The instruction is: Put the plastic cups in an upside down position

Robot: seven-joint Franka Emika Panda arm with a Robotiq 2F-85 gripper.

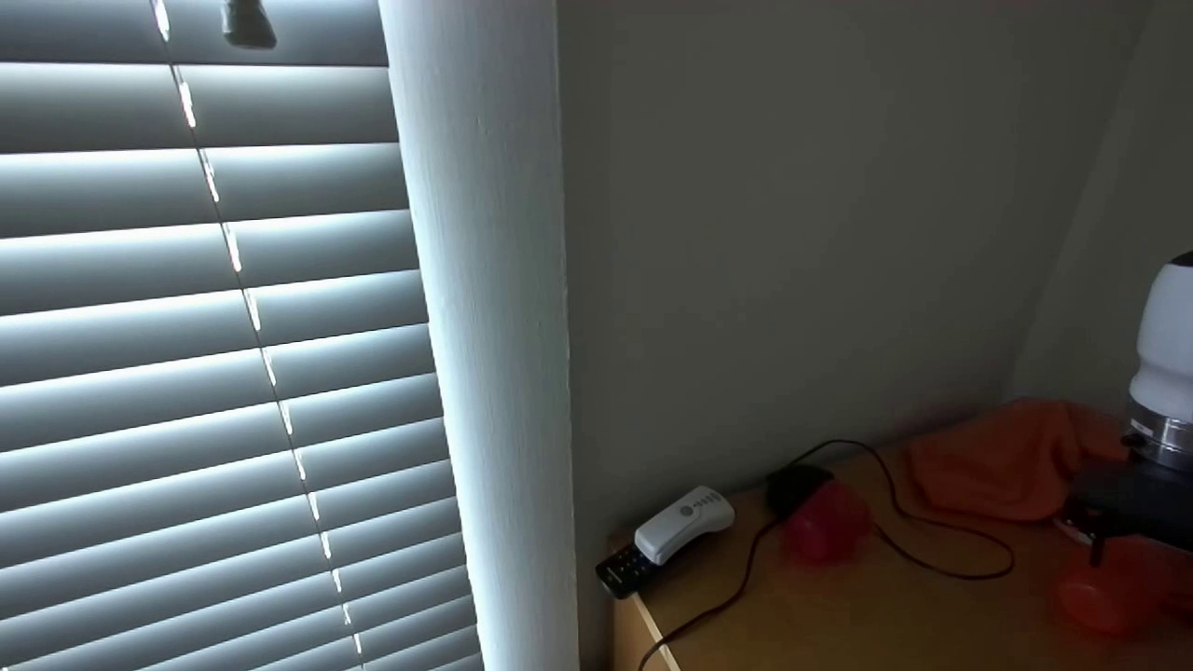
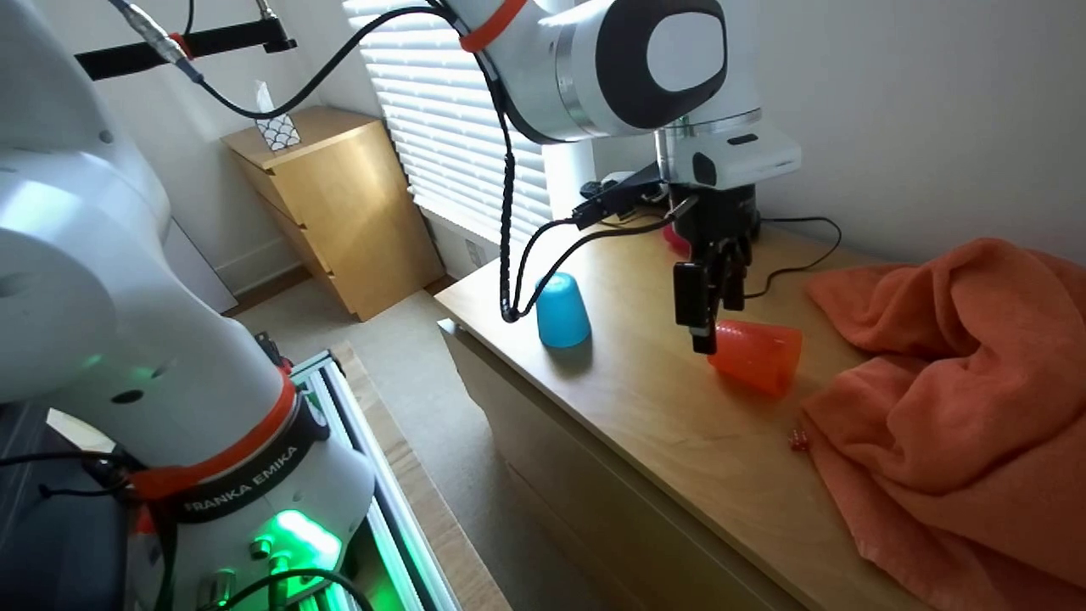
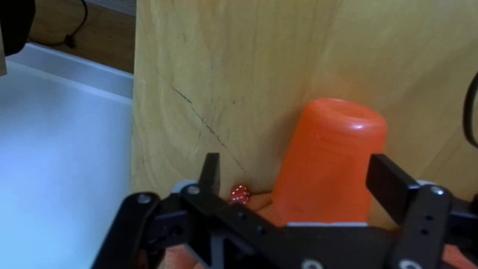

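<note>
1. Pale wooden table (image 2: 645, 373), broad and flat, carries everything I have to reach.
2. Crumpled orange cloth (image 2: 959, 407) lies heaped on it; I'd steer clear of its folds.
3. Orange tapered plastic cup (image 3: 328, 160) rests on its side near the cloth, close to my black blocky fingers (image 3: 390, 183). Its long axis runs nearly square to the line joining them, closed base pointing up the wrist view. It lies off-centre, toward the finger at that view's right, so I judge a shift that way should precede any lowering.
4. Blue tapered plastic cup (image 2: 562, 314) stands narrow end up, well apart; I'd count it done.
5. Rounded red object (image 1: 828, 524), likely another cup: too dim to tell its pose.
6. Those fingers are spread, grasping nothing; contact with the orange cup I can't confirm.
7. Red white-spotted die (image 3: 239, 194) sits by the cloth's edge.
</note>
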